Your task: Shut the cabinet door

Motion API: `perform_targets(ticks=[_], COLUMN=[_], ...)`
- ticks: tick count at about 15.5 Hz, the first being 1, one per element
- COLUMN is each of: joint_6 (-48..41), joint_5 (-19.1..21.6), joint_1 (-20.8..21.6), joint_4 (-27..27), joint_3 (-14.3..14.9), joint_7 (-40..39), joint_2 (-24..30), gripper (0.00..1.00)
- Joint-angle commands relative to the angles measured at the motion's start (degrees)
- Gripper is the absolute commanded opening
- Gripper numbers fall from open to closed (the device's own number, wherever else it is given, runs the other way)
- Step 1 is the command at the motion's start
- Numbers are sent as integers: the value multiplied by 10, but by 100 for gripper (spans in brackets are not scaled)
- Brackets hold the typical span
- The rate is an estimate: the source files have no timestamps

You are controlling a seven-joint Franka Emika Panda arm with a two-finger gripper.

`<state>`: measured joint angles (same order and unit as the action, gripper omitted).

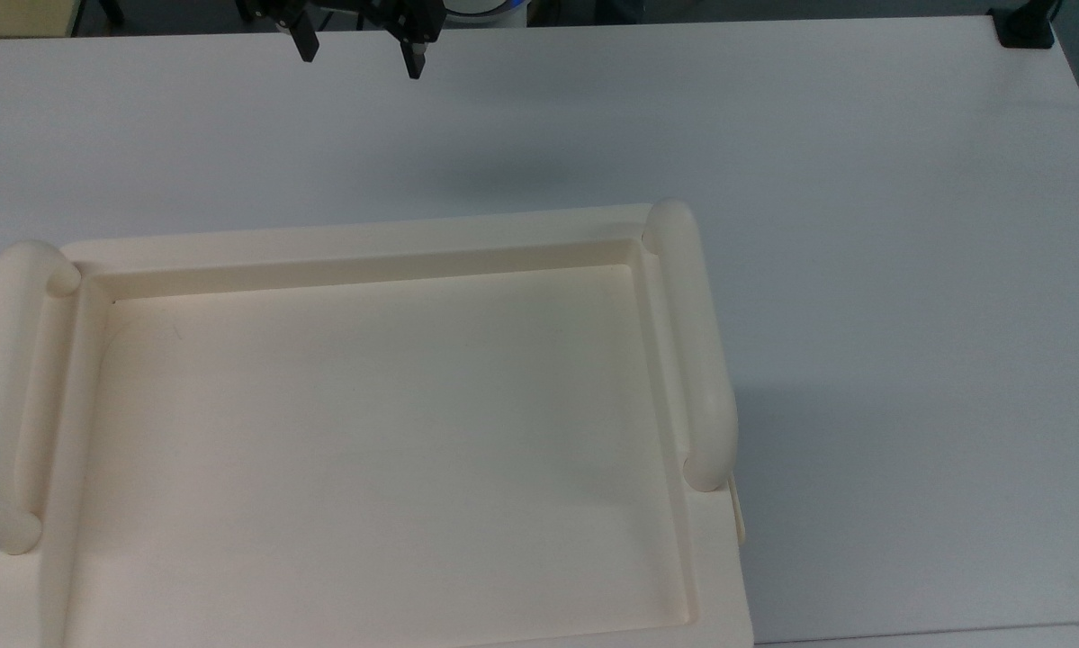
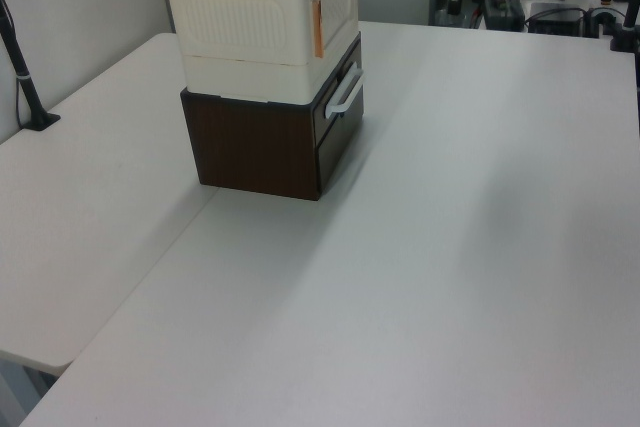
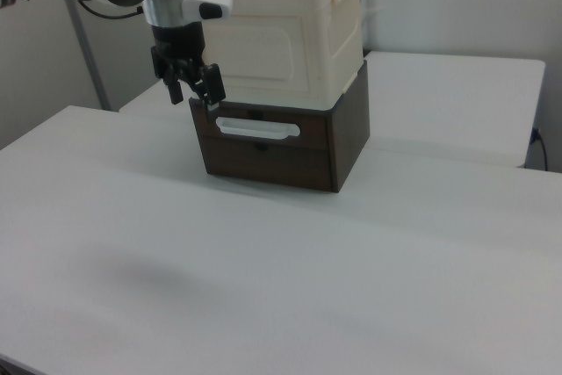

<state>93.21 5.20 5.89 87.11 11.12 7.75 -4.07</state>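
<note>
White counter was seen under a dark brown drawer box, and a cream cabinet was stacked on that box. The cabinet door was set flush in the cabinet's front. The hand, fingers spread, was held above the counter, well apart from the cabinet.

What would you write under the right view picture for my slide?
Open gripper hangs before a cream cabinet stacked on a brown drawer box.
</note>
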Motion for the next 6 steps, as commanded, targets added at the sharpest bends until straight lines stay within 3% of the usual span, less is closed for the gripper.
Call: perform_targets(ticks=[1,6], joint_6=[-3,0], joint_5=[-12,-12], joint_1=[-36,-48], joint_4=[28,25], joint_3=[-38,-50], joint_7=[17,17], joint_2=[21,24], gripper=[100,100])
